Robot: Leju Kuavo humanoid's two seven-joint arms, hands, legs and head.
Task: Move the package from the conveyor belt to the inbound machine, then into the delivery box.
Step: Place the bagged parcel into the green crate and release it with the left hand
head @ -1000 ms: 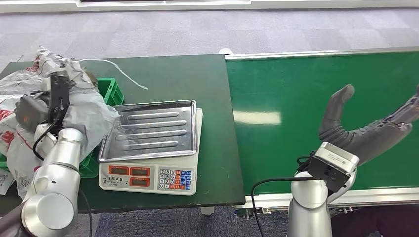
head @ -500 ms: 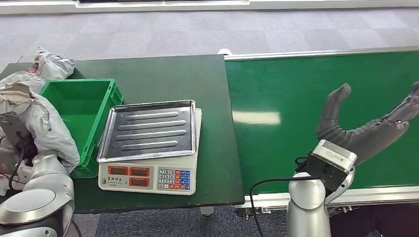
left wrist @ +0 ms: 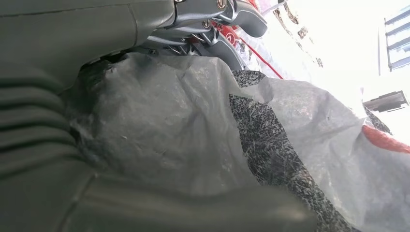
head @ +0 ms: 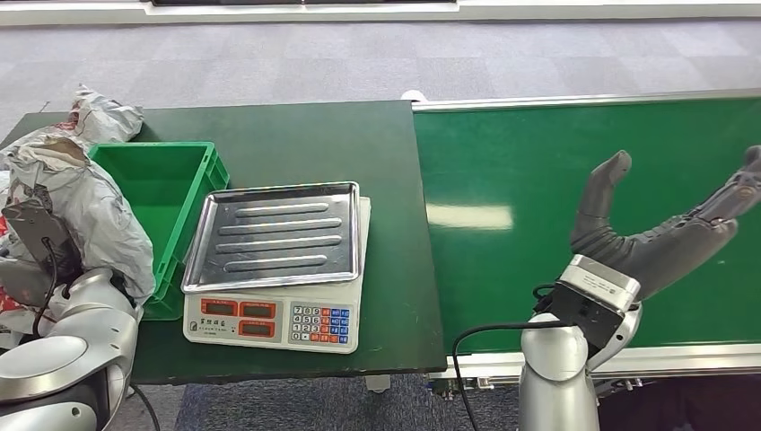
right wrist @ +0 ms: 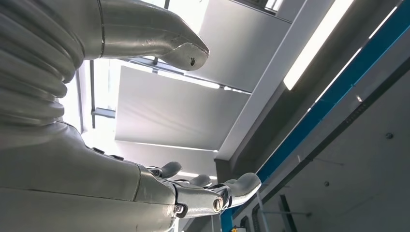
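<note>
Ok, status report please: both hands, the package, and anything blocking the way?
Left hand grips the grey package, beside the green bin. Right hand open above the conveyor belt. Scale tray bare.

This is a parcel-sorting or logistics station. A long green conveyor belt (head: 583, 206) with a metal edge rail runs right of a dark green table (head: 341, 144). On the table sits an electronic weighing scale (head: 278, 265) with a steel tray and keypad, left of it a green plastic bin (head: 161, 193), with grey mail bags (head: 90, 206) heaped beyond. Grey carpet tiles (head: 269, 63) cover the floor behind the table.
</note>
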